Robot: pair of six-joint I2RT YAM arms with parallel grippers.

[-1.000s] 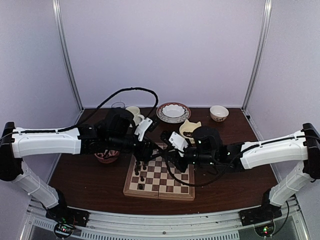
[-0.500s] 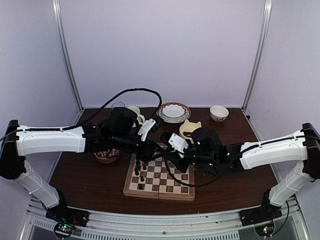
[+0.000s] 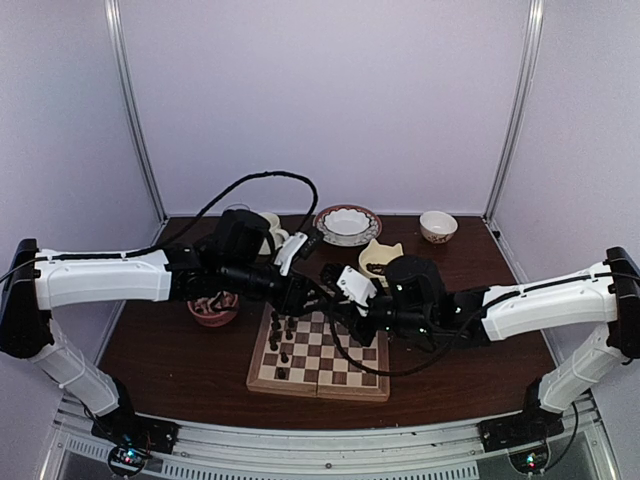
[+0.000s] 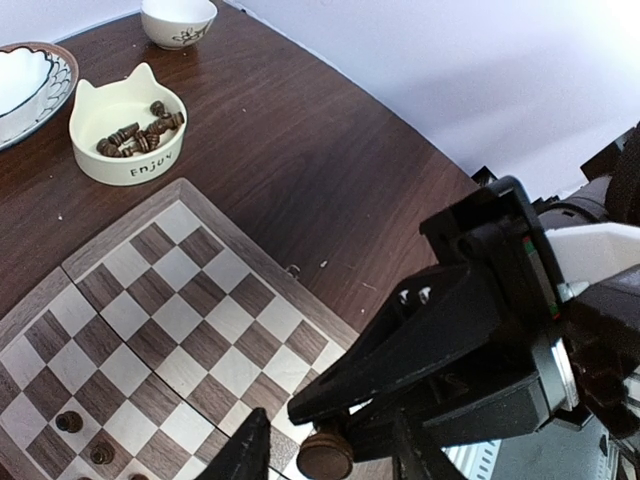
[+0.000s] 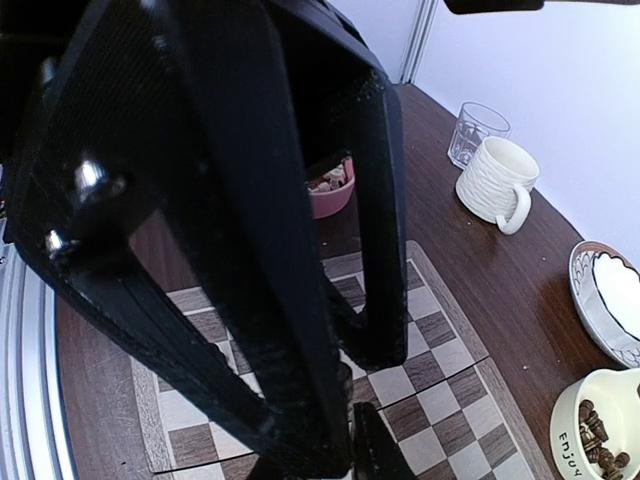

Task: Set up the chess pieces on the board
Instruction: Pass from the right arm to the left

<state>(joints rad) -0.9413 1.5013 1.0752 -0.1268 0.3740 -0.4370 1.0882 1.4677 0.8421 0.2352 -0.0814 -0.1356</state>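
The board (image 3: 335,366) lies at the table's middle, with several dark chess pieces (image 3: 283,345) on its left squares; two show in the left wrist view (image 4: 70,422). More dark pieces (image 4: 140,132) fill a cream cat-shaped bowl (image 3: 378,257). Both grippers meet above the board's far edge. My right gripper (image 3: 345,312) is shut on a dark brown chess piece (image 4: 325,455), whose round base faces the left wrist camera. My left gripper (image 4: 330,455) is open with a finger on each side of that piece and a gap on its left. Black left fingers (image 5: 375,250) block most of the right wrist view.
A pink bowl (image 3: 213,310) sits left of the board. At the back stand a glass (image 3: 237,212), a cream mug (image 3: 268,228), a patterned plate (image 3: 347,224) and a small bowl (image 3: 438,226). Black cables loop over both wrists.
My left gripper has hardly moved and is still beside the right gripper. The right arm has hardly moved.
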